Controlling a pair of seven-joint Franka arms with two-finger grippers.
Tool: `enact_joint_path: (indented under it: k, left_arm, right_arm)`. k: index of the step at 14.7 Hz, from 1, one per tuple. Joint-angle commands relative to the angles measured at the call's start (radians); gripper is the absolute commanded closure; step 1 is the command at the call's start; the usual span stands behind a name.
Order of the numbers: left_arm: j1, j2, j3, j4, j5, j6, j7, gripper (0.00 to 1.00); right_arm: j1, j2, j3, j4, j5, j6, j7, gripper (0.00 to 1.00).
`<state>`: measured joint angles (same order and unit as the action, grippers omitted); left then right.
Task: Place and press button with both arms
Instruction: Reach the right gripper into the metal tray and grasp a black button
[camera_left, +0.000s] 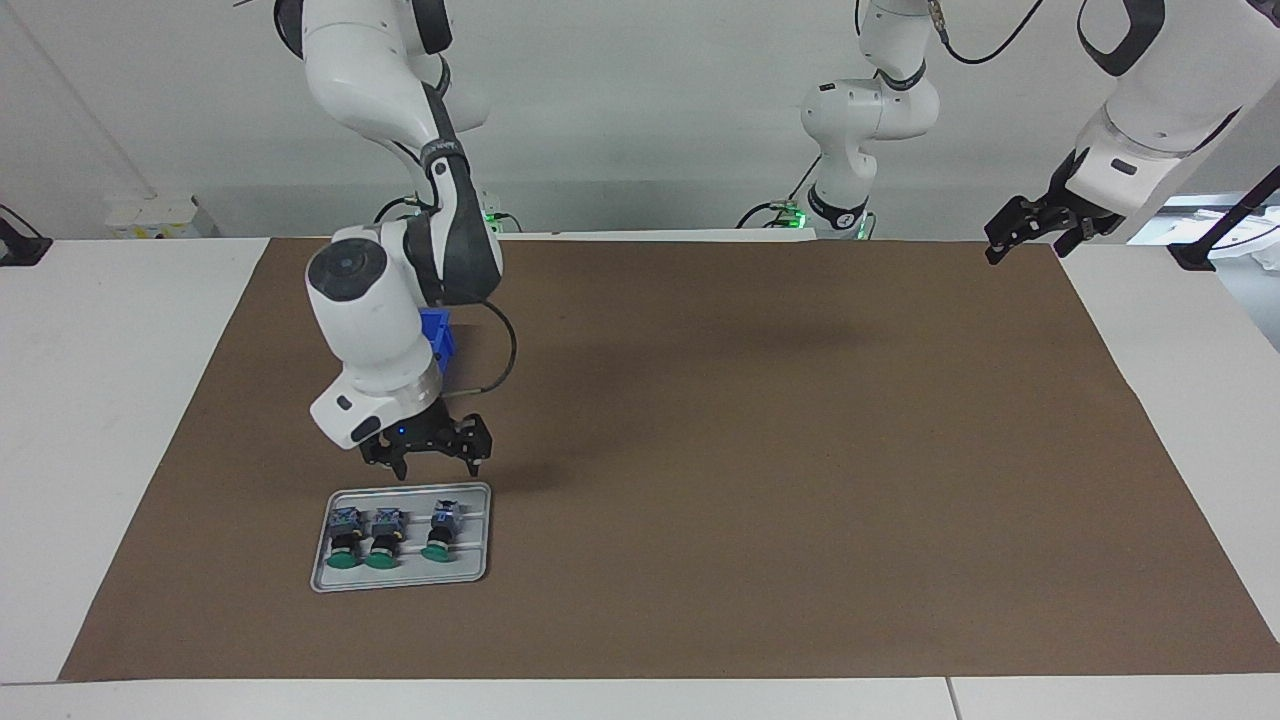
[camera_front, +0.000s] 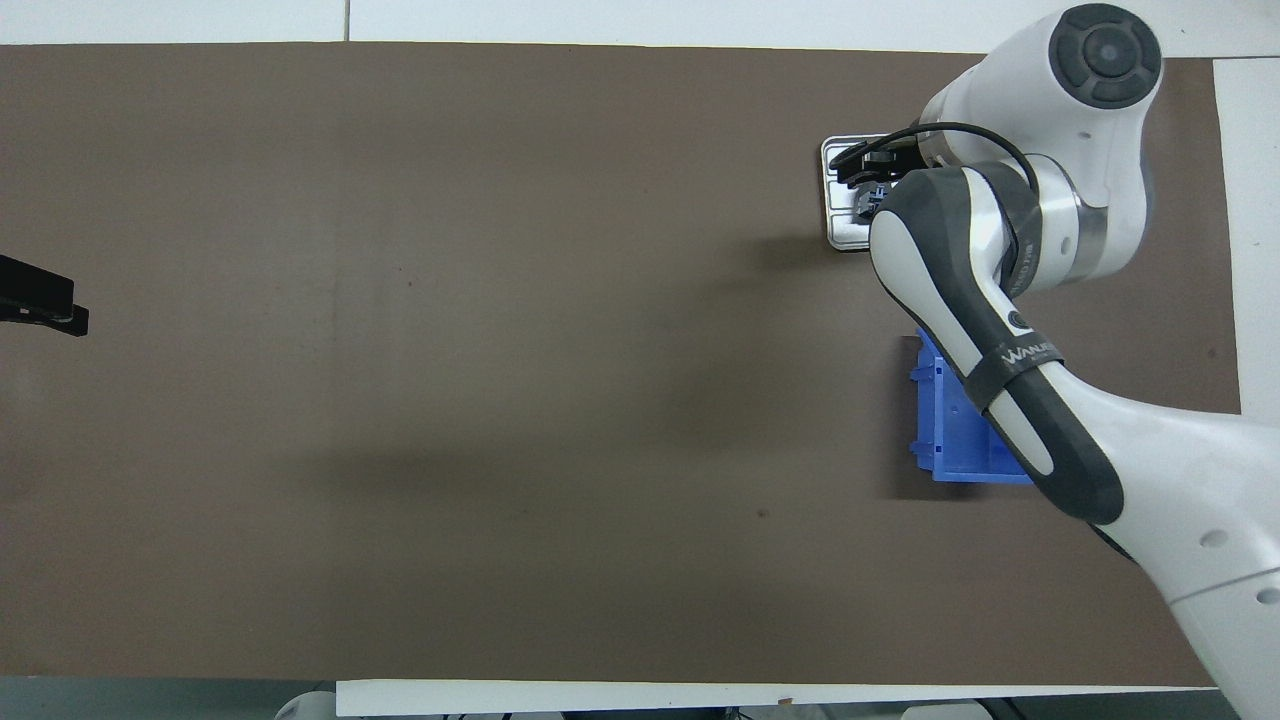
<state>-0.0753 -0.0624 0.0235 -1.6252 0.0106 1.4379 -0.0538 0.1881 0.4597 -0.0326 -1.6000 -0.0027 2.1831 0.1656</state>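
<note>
Tray (camera_left: 322, 578) w/ three green-capped buttons (camera_left: 440, 531); right gripper (camera_left: 437, 458) over tray, fingers open, empty; arm (camera_front: 985, 330) band reads "WANLIFE"-ish; left gripper (camera_left: 1032, 229) waits well apart from tray, fingers: open

Matt brown paper-like sheet (camera_left: 760, 450) over smooth white surface (camera_left: 110, 420); shiny metal tray (camera_left: 400, 579); glossy white plastic arm shells (camera_left: 365, 320); blue bin (camera_front: 950, 440), probably plastic.

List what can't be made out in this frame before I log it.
- Overhead view: the right arm covers most of the metal tray, hiding the three green-capped buttons.
- Blue bin: partly under that arm in the overhead view; only a sliver shows in the facing view.
- Left gripper: cut off by the edge in the overhead view.
</note>
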Motion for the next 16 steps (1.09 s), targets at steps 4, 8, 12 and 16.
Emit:
enact_joint_path:
  k: [4,8,12,16]
  left_arm:
    - [-0.012,-0.017,0.007,-0.022,0.009,0.012,-0.003,0.0]
    - [-0.012,-0.017,0.01,-0.022,0.009,0.01,-0.008,0.0]
    - [-0.012,-0.017,0.007,-0.022,0.009,0.012,-0.009,0.0]
    - [-0.012,-0.017,0.01,-0.022,0.008,0.007,0.0,0.0]
  right_arm:
    - [-0.029,0.017,0.006,-0.101,0.012,0.144,0.032,0.11]
    - [-0.039,0.056,0.006,-0.098,0.01,0.202,0.035,0.15]
    - [-0.041,0.063,0.006,-0.1,0.01,0.219,0.037,0.21]
    - [-0.033,0.065,0.006,-0.103,0.012,0.219,0.037,0.29]
